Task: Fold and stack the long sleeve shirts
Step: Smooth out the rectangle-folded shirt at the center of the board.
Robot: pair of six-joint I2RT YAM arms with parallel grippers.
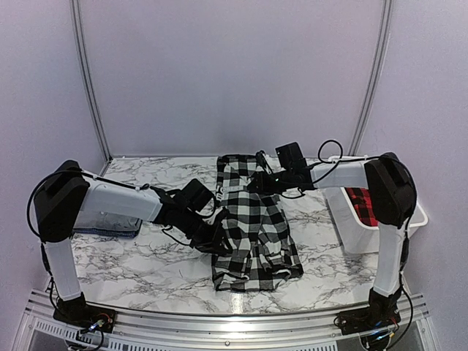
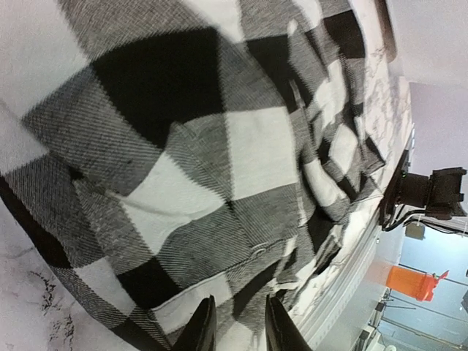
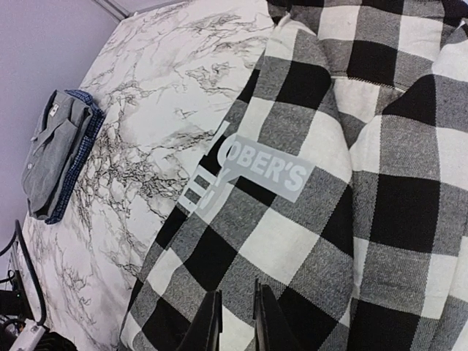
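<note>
The black-and-white checked flannel shirt (image 1: 252, 219) lies as a long, partly folded strip in the middle of the marble table, with a "OBER'S" label (image 3: 274, 172) showing. My left gripper (image 1: 216, 238) is low at the shirt's left edge, its jaws a little apart over rumpled cloth (image 2: 219, 168), pinching nothing I can see. My right gripper (image 1: 256, 183) hovers over the shirt's far part (image 3: 307, 241), with its jaws narrowly apart and empty. The grey shirt (image 3: 55, 146) lies folded at the table's left. The red-and-black checked shirt (image 1: 363, 205) sits in a bin.
The white bin (image 1: 344, 219) stands at the right edge. The grey shirt rests on a blue checked cloth (image 3: 77, 164), partly under my left arm (image 1: 110, 225). Bare marble (image 1: 131, 263) lies front left. A metal rail (image 1: 219, 318) runs along the near edge.
</note>
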